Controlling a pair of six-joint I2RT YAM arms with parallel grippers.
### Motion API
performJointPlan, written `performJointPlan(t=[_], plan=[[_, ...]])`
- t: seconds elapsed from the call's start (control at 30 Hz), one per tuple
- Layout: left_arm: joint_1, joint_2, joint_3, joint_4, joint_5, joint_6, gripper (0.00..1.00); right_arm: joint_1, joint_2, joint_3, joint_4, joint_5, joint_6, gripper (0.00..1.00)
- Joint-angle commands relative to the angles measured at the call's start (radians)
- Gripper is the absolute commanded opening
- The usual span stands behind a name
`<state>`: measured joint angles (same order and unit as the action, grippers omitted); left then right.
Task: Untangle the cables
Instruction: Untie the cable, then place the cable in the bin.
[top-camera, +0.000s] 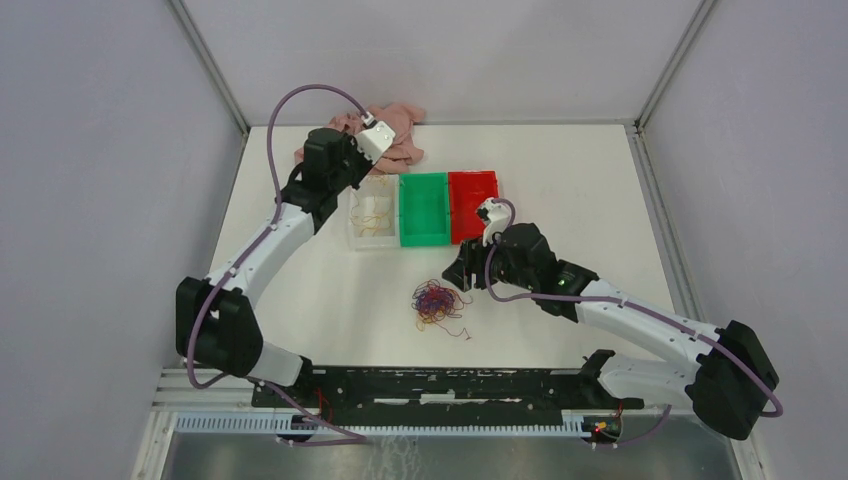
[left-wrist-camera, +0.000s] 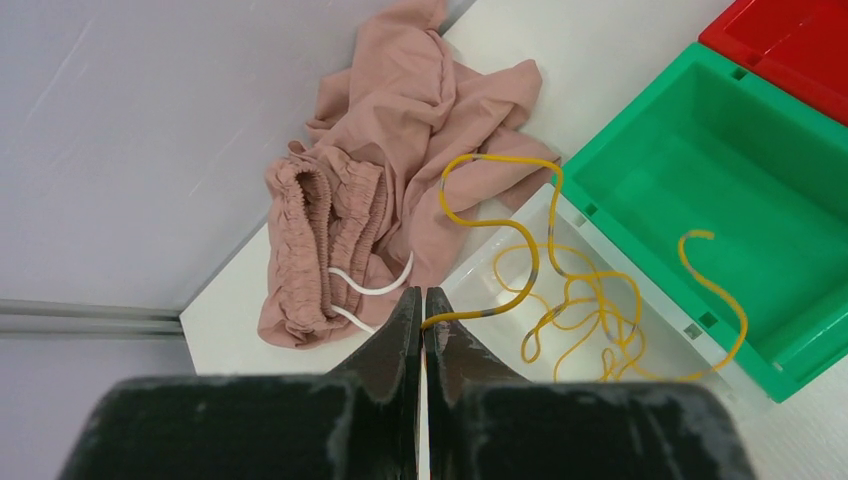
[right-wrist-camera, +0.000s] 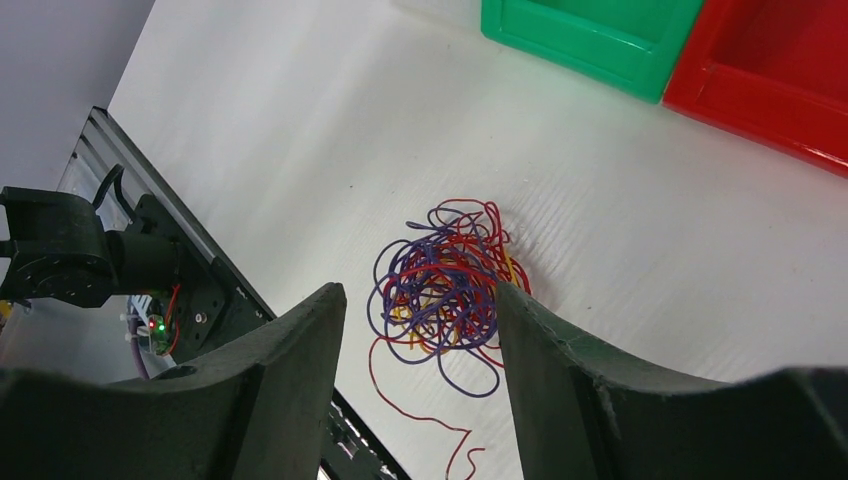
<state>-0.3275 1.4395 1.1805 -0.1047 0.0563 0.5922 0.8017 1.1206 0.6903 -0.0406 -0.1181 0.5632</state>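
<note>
Cables (top-camera: 438, 302): from above, bunched in a purple, red and yellow tangle on the table (top-camera: 300, 300), just beside the right gripper (top-camera: 460, 278). From the left wrist, left gripper (left-wrist-camera: 422, 300) clenched on one yellow cable (left-wrist-camera: 497, 222), more yellow strands in the clear bin (left-wrist-camera: 480, 280) just beyond, pink garment (left-wrist-camera: 400, 110) ahead. From the right wrist, fingers spread, grasping nothing, tangle lying just beyond and between them.

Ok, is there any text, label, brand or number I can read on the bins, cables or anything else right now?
None readable: no lettering shows on the green bin, red bin, clear bin, cable tangle, yellow cable or pink garment.
</note>
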Motion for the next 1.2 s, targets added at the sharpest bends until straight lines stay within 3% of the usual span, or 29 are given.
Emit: performJointPlan(t=[0.0, 0.5, 1.17], plan=[[0.0, 0.044, 0.04, 0.087, -0.011, 0.014, 0.03, -0.01, -0.002, 0.047, 0.037, 0.018, 0.002, 0.63], [0.012, 0.195, 0.032, 0.132, -0.116, 0.123, 0.03, -0.077, -0.012, 0.054, 0.028, -0.022, 0.02, 0.62], [0.012, 0.262, 0.007, 0.104, -0.198, 0.15, 0.03, -0.127, 0.007, 0.067, 0.021, -0.07, 0.045, 0.6]])
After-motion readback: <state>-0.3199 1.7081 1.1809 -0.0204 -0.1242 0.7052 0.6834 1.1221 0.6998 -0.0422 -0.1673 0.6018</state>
